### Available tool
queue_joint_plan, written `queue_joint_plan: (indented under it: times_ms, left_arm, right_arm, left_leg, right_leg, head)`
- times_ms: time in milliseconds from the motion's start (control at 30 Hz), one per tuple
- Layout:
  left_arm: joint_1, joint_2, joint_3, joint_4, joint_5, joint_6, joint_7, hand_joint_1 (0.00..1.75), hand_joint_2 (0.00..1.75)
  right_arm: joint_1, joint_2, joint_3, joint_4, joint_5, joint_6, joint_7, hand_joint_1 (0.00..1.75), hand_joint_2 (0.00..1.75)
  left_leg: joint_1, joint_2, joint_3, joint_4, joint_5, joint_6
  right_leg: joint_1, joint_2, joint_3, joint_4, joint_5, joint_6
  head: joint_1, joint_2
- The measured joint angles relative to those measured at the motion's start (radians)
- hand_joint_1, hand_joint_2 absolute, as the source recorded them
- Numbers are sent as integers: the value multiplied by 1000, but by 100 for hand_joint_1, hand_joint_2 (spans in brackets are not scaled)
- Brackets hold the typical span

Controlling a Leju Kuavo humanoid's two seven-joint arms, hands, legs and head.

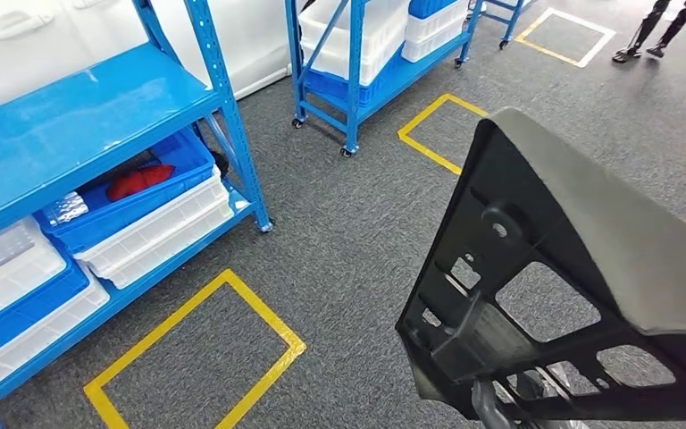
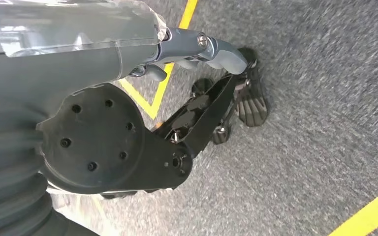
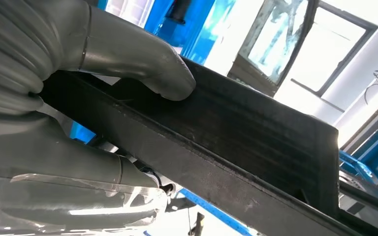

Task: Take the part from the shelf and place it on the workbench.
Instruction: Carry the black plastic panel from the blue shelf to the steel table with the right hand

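I see the right robot hand [image 3: 74, 98] gripping the black part [image 1: 581, 268], thumb on top, fingers under | part is up in the air over the grey floor [image 1: 357, 232], near the blue shelf [image 1: 71, 125] | left robot hand [image 2: 197, 73] hangs over the floor, fingers spread, holding nothing

We saw a grey carpeted floor [image 1: 357, 232] marked with yellow tape rectangles [image 1: 198, 355]. On it stood a blue shelf [image 1: 80, 125] whose lower levels carried blue and white bins [image 1: 156, 228], one holding a red item [image 1: 138, 180]. A second blue wheeled shelf [image 1: 357, 80] with white bins stood farther off.
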Motion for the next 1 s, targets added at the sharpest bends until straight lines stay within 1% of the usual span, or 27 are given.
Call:
queue_joint_plan:
  times_ms: [33, 67, 100, 133, 167, 233, 267, 300, 333, 400, 467, 500, 533, 567, 600, 633, 667, 700, 733, 767, 800, 833, 867, 900, 933, 967, 1000]
  left_arm:
    - [0, 0, 0, 0, 0, 1, -7, 0, 175]
    - [0, 0, -1, 0, 0, 4, -15, 0, 175]
    - [-1, 0, -1, 0, 0, 8, -23, 0, 175]
    - [-3, 0, -1, 0, 0, 12, -30, 0, 175]
    - [-6, 0, -1, 0, 0, 15, -36, 0, 175]
    - [-13, 0, -1, 0, 0, 18, -40, 0, 175]
    - [-16, -1, -1, 0, 0, 18, -39, 0, 175]
    - [-18, -1, -1, 0, 0, 18, -37, 0, 175]
    - [-20, -1, -1, 0, 0, 16, -31, 0, 175]
    - [-24, -1, -1, 0, 0, 6, -11, 0, 175]
    - [-25, -1, -1, 0, 0, -6, 11, 0, 175]
    - [-24, -1, -1, 0, 0, -10, 18, 0, 175]
    - [-23, -1, -1, 0, 0, -12, 24, 0, 175]
    - [-20, -1, -1, 0, 0, -13, 27, 0, 175]
    - [-17, -2, -1, 0, 0, -13, 29, 0, 175]
    - [-15, -2, -1, 0, 0, -13, 30, 0, 175]
    - [-13, -2, -1, 0, 0, -13, 31, 0, 175]
    - [-12, -2, -1, 0, 0, -13, 31, 0, 175]
    - [-11, -2, -1, 0, 0, -13, 31, 0, 175]
    - [-11, 0, -1, 0, 0, -13, 31, 0, 175]
    - [-11, 0, -1, 0, 0, -13, 31, 0, 175]
    - [-12, 1, -1, 0, 0, -13, 31, 0, 175]
    - [-12, 2, -1, 0, 0, -13, 31, 0, 175]
    - [-14, 1, -1, 0, 0, -13, 31, 0, 175]
    - [-15, 1, -1, 0, 0, -13, 31, 0, 175]
    - [-15, 1, -1, 0, 0, -13, 31, 0, 175]
    - [-15, 0, -1, 0, 0, -13, 31, 0, 175]
  right_arm:
    - [-2, -1, 4, 3, 5, 0, 0, 175, 175]
    - [-4, -3, 7, 8, 7, 2, 0, 175, 175]
    - [-6, -6, 9, 14, 5, 5, 0, 175, 175]
    - [-9, -10, 9, 20, -1, 7, 0, 175, 175]
    - [-14, -15, 10, 27, -9, 10, 0, 175, 175]
    - [-26, -23, 12, 38, -24, 12, 0, 175, 175]
    - [-32, -27, 14, 43, -29, 12, 0, 175, 175]
    - [-38, -29, 16, 46, -31, 12, 0, 175, 175]
    - [-42, -31, 19, 50, -32, 13, 0, 175, 175]
    - [-45, -32, 25, 57, -32, 14, 0, 175, 175]
    - [-49, -32, 32, 63, -30, 17, 0, 175, 175]
    - [-53, -32, 35, 65, -28, 19, 0, 175, 175]
    - [-56, -32, 38, 68, -27, 21, 0, 175, 175]
    - [-59, -32, 41, 71, -26, 23, 0, 175, 175]
    - [-60, -32, 44, 74, -26, 25, 0, 175, 175]
    - [-61, -32, 47, 77, -26, 25, 0, 175, 175]
    - [-61, -32, 50, 80, -26, 26, 0, 175, 175]
    - [-62, -32, 53, 83, -25, 26, 0, 175, 175]
    - [-62, -32, 54, 84, -25, 26, 0, 175, 175]
    - [-63, -32, 55, 86, -25, 26, 0, 175, 175]
    - [-64, -32, 56, 87, -25, 26, 0, 175, 175]
    - [-65, -32, 57, 87, -25, 26, 0, 175, 175]
    - [-66, -32, 57, 88, -25, 26, 0, 175, 175]
    - [-66, -32, 57, 88, -25, 26, 0, 175, 175]
    - [-65, -32, 58, 88, -25, 26, 0, 175, 175]
    - [-65, -32, 58, 88, -25, 26, 0, 175, 175]
    - [-66, -32, 58, 89, -25, 25, 0, 175, 175]
  left_leg:
    - [-2, 12, -1, -1, 0, 2]
    - [-3, 25, -2, 0, 0, 2]
    - [-3, 39, -3, 0, 0, 2]
    - [-4, 51, -4, 1, -1, 2]
    - [-4, 62, -3, 2, -2, 0]
    - [-4, 81, -1, 4, -7, -5]
    - [-6, 88, 1, 7, -10, -10]
    - [-8, 94, 3, 8, -12, -15]
    - [-10, 100, 4, 9, -14, -20]
    - [-11, 110, 7, 10, -18, -31]
    - [-7, 87, -3, 37, -44, -41]
    - [-5, 66, -21, 79, -72, -45]
    - [-4, 45, -50, 145, -108, -46]
    - [-4, 34, -87, 223, -145, -46]
    - [-3, 31, -120, 292, -169, -45]
    - [-3, 30, -141, 332, -174, -43]
    - [-4, 29, -142, 326, -155, -40]
    - [-4, 25, -122, 277, -118, -35]
    - [-4, 13, -89, 199, -73, -29]
    - [-4, -5, -57, 124, -41, -24]
    - [-5, -20, -33, 67, -21, -21]
    - [-7, -32, -21, 37, -14, -19]
    - [-8, -32, -19, 29, -16, -18]
    - [-9, -24, -17, 24, -13, -15]
    - [-8, -14, -14, 19, -8, -10]
    - [-7, -3, -11, 12, -3, -4]
    - [-5, 8, -9, 5, 2, 2]
  right_leg:
    - [0, -23, -30, 63, -36, 4]
    - [-2, -35, -61, 128, -65, 8]
    - [-5, -41, -82, 175, -80, 11]
    - [-7, -45, -88, 192, -78, 14]
    - [-9, -49, -69, 162, -56, 15]
    - [-10, -78, 8, 27, 0, 14]
    - [-7, -92, 42, -36, 19, 8]
    - [-4, -102, 61, -71, 26, 2]
    - [-1, -105, 66, -83, 23, -5]
    - [1, -87, 63, -82, 26, -18]
    - [-2, -71, 61, -85, 30, -30]
    - [-4, -62, 61, -88, 32, -36]
    - [-2, -54, 59, -88, 33, -40]
    - [0, -44, 57, -87, 34, -43]
    - [2, -34, 56, -86, 35, -44]
    - [4, -22, 56, -85, 35, -45]
    - [6, -11, 57, -84, 35, -45]
    - [8, 2, 58, -83, 34, -45]
    - [8, 14, 59, -81, 34, -45]
    - [10, 24, 59, -80, 34, -43]
    - [9, 34, 57, -78, 35, -40]
    - [8, 42, 55, -78, 36, -35]
    - [7, 51, 52, -79, 38, -29]
    - [5, 61, 50, -81, 41, -22]
    - [4, 59, 48, -79, 42, -17]
    - [5, 45, 42, -67, 32, -12]
    - [6, 24, 27, -36, 12, -8]
  head:
    - [0, 0]
    - [0, 0]
    - [0, 0]
    - [0, 0]
    - [0, 0]
    - [0, 0]
    - [0, 0]
    - [0, 0]
    - [0, 0]
    - [0, 0]
    - [0, 0]
    - [0, 0]
    - [0, 0]
    - [0, 0]
    - [0, 0]
    - [0, 0]
    - [0, 0]
    - [0, 0]
    - [0, 0]
    - [0, 0]
    - [0, 0]
    - [0, 0]
    - [0, 0]
    - [0, 0]
    - [0, 0]
    - [0, 0]
    - [0, 0]
